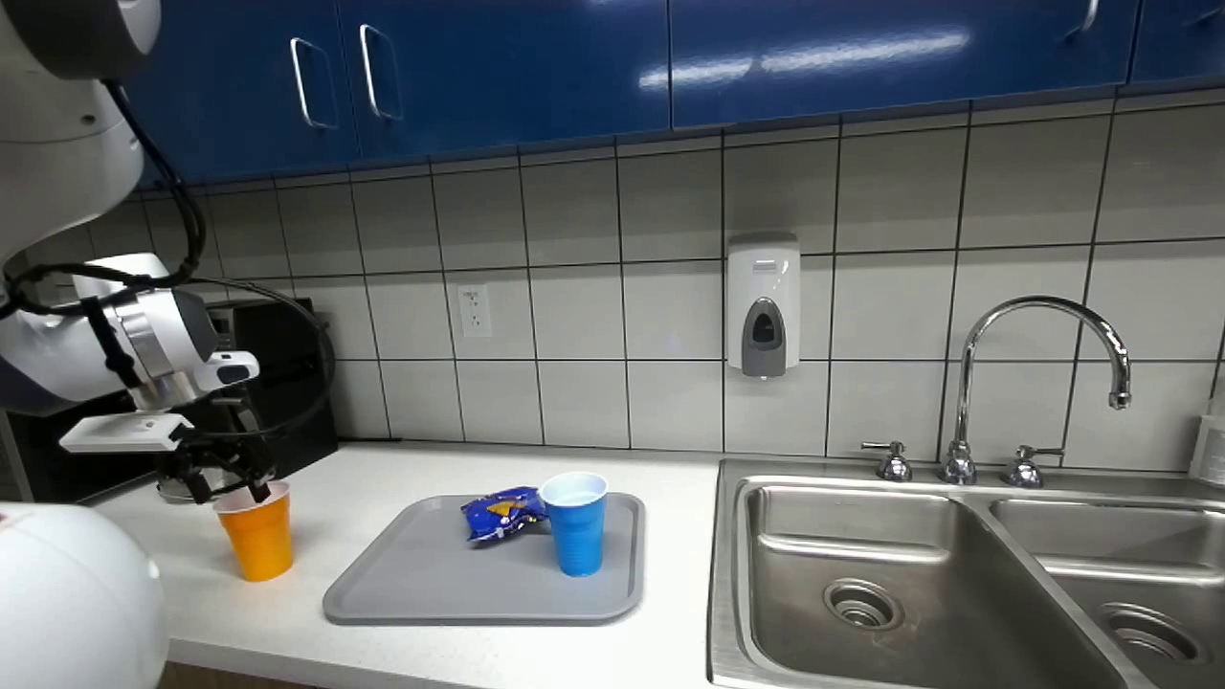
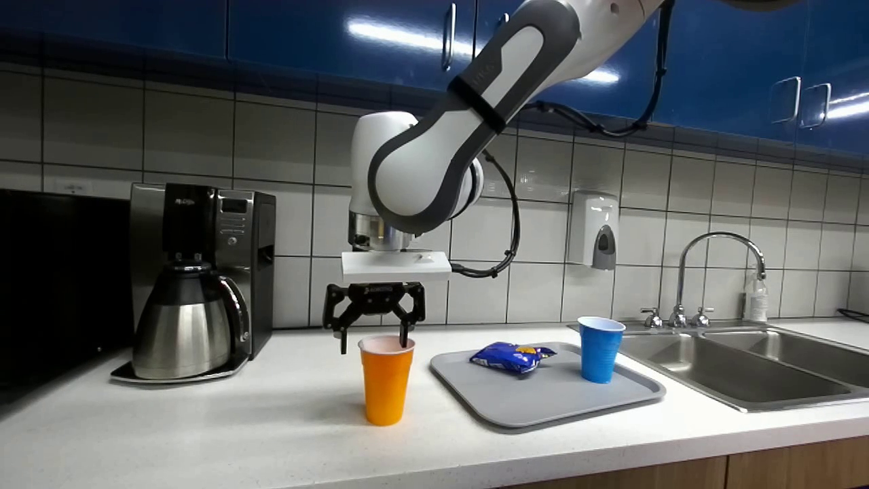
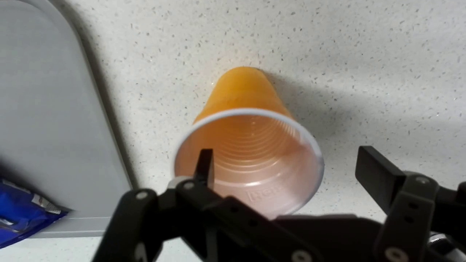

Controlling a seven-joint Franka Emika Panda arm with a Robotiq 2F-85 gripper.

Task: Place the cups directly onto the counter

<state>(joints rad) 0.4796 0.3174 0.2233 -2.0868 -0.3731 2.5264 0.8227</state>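
The orange cup (image 1: 256,536) stands upright on the white counter (image 2: 271,428), and it also shows in an exterior view (image 2: 385,388) and in the wrist view (image 3: 244,89). My gripper (image 2: 373,339) points down above it and is open. In the wrist view the jaws (image 3: 289,163) are apart, with one fingertip over or just inside the cup's mouth. The other fingertip is outside the rim, with a gap between. The blue cup (image 1: 577,531) stands upright on the grey tray, also in an exterior view (image 2: 600,353); it is out of the wrist view.
The grey tray (image 1: 459,593) lies beside the orange cup and also bears a blue printed packet (image 2: 512,358). The steel sink (image 1: 861,536) with a tall faucet (image 1: 1043,304) is beyond the tray. A coffee maker (image 2: 190,292) stands at the back, on the orange cup's other side.
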